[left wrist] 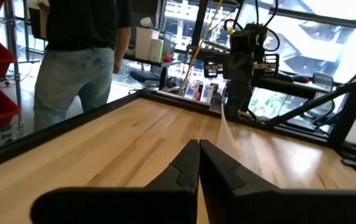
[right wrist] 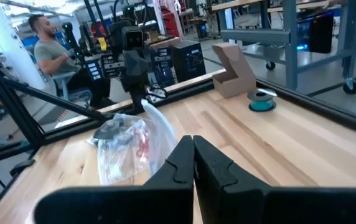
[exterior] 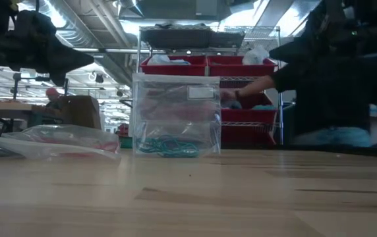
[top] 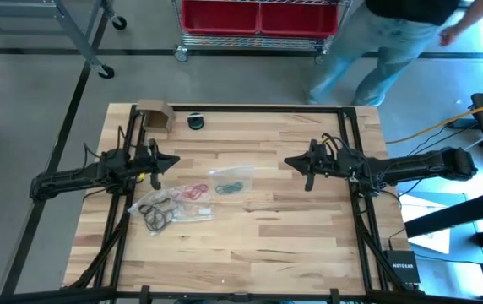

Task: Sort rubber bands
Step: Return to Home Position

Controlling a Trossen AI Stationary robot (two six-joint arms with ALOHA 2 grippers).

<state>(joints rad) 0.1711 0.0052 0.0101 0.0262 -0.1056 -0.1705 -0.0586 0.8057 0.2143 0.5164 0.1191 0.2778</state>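
Seen from above, thin elastic rubber bands (top: 193, 192) sit inside clear plastic zip bags (top: 220, 173) left of centre on the pale wooden tabletop (top: 292, 236). They form a diagonal row, with black loops (top: 159, 216) nearest the front edge, then red, then teal loops (top: 231, 185). The left gripper (top: 172, 160) and right gripper (top: 290, 160) point at each other, well apart. At table level the teal bag faces broadside before red bins (exterior: 241, 66) and a person (exterior: 333, 72), and the black loops are hard to make out. In the wrist views, the left fingers (left wrist: 181, 168) and the right fingers (right wrist: 178, 162) are pressed together, empty.
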